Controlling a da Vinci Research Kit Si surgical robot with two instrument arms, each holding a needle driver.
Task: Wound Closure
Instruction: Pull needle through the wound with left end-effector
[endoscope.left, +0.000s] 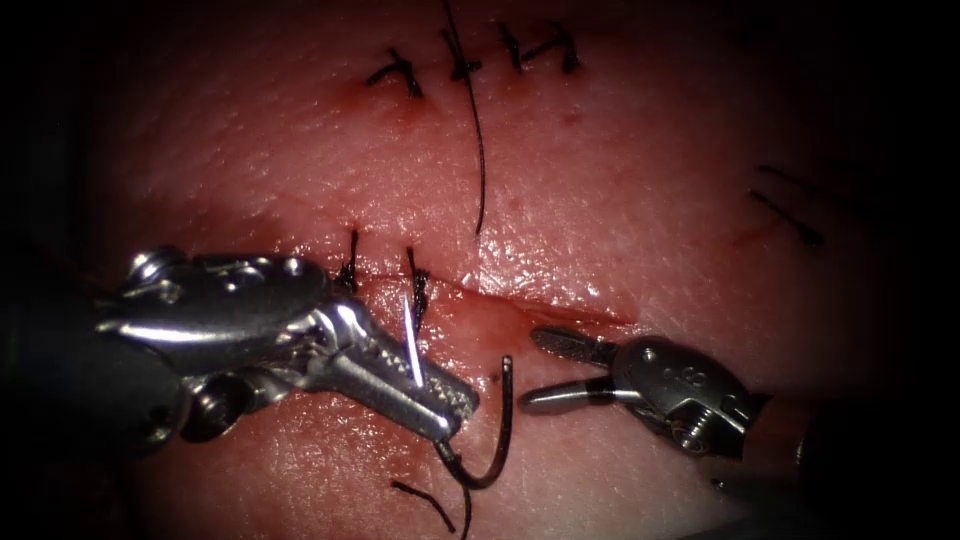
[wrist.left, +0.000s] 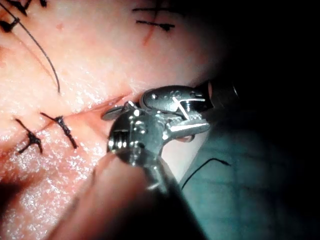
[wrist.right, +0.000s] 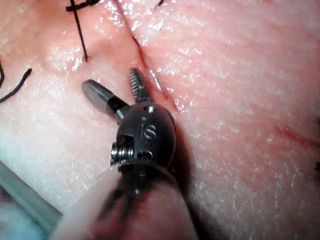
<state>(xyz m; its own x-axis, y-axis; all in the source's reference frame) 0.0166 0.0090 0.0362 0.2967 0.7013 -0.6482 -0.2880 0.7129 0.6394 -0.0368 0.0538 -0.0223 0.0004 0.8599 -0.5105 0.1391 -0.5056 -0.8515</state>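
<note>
The left tool (endoscope.left: 440, 405), nearest, pinches the curved needle (endoscope.left: 497, 440) nearer its pointed end just below the cut (endoscope.left: 560, 312), clear of the tissue (endoscope.left: 620, 200), while the right tool (endoscope.left: 560, 370) waits beside it, jaws spread and empty, seemingly ready to receive it.

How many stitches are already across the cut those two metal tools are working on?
2, both at the cut's left end: one stitch beside the left tool, another just right. More may be hidden.

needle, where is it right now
In the endoscope view the needle is held nearer its pointed end by the left tool, below the cut, its point curving up free of the tissue toward the cut.
</note>
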